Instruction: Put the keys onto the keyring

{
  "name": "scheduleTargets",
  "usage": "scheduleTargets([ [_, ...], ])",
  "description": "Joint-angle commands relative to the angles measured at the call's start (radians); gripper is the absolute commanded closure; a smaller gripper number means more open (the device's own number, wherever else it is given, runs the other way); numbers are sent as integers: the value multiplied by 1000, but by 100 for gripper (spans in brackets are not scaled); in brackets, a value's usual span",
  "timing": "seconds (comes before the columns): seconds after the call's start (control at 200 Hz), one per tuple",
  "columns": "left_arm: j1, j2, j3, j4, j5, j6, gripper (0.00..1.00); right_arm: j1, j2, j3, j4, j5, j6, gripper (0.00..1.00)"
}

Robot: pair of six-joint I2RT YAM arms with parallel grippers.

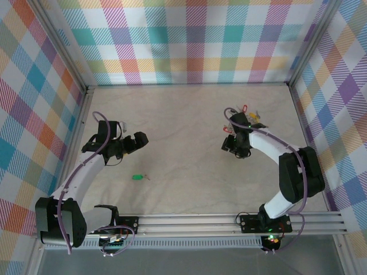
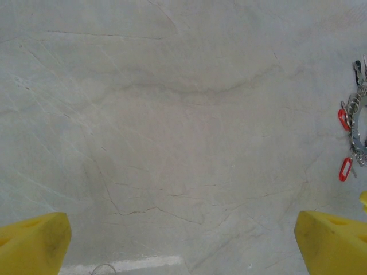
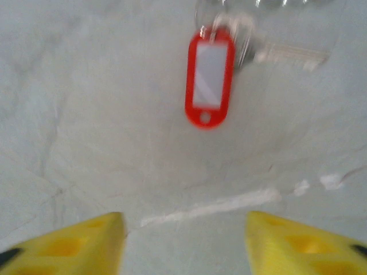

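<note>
At the near edge of the desk (image 1: 189,189), both arms are bolted to a metal rail (image 1: 229,220). The left arm (image 1: 86,172) rises from its base in the near left corner and leans away along the left side. It bends at the wrist so that the left jaws point rightward across the desk. In the left wrist view those jaws stand wide open and hold nothing. One yellow fingertip (image 2: 31,243) sits in each lower corner, with bare marbled desk between them.

Just beyond the rail, between the two arms and nearer the left one, a single green-tagged key (image 1: 137,177) lies loose on the desk. It is well apart from both pairs of jaws.

The right arm (image 1: 295,172) climbs from its base, folds at the elbow near the right wall, and stretches leftward and away with its wrist tipped down over the desk. The right jaws are parted and grip nothing. Their yellow fingertips (image 3: 69,243) stand apart, and the desk shows in the gap. Just ahead of them a red tag (image 3: 210,77) lies flat, with a blurred silver key (image 3: 287,55) beside it on the right.

Farthest off, the keyring (image 1: 243,116) lies on the far right part of the desk, just past the right jaws. It is fringed with keys bearing red and yellow tags. The left wrist view catches it at the right edge (image 2: 356,123), with two red tags on its near side. Plaid walls (image 1: 189,40) close in the desk.
</note>
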Motion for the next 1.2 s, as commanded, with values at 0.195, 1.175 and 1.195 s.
scheduleTargets([
  [0.195,-3,0,5,11,8,-9,0,-89,151,105,156,-64,-223,10],
  [1.175,-3,-24,10,-14,6,0,0,331,220,53,215,-223,-14,15],
  [1.195,-3,-27,9,-15,4,1,0,354,223,65,205,-221,-11,15],
])
